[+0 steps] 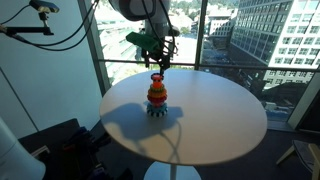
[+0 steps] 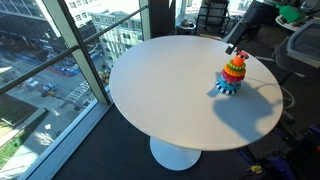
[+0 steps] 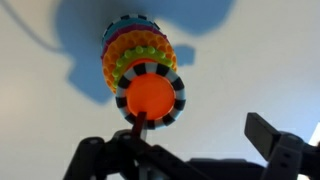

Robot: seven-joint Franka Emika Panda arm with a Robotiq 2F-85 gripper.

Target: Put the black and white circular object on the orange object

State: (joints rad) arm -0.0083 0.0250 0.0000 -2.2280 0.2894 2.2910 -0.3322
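In the wrist view the black and white circular object [image 3: 178, 96] lies as a chequered ring around the orange object [image 3: 150, 98], the top of the ring-stacking toy. Orange, yellow-green and blue rings show beneath it. My gripper [image 3: 200, 126] is open; one finger sits at the ring's near edge and the other is well off to the side. In both exterior views the gripper [image 1: 157, 63] [image 2: 238, 48] hangs just above the toy [image 1: 157, 96] [image 2: 233, 73]. The ring is hard to make out there.
The toy stands on a round white table [image 1: 220, 125] [image 2: 160, 95], near its edge in one exterior view. Floor-to-ceiling windows [image 1: 240, 35] stand behind it, office chairs [image 2: 210, 15] beyond it, and dark equipment [image 1: 60, 145] lies on the floor.
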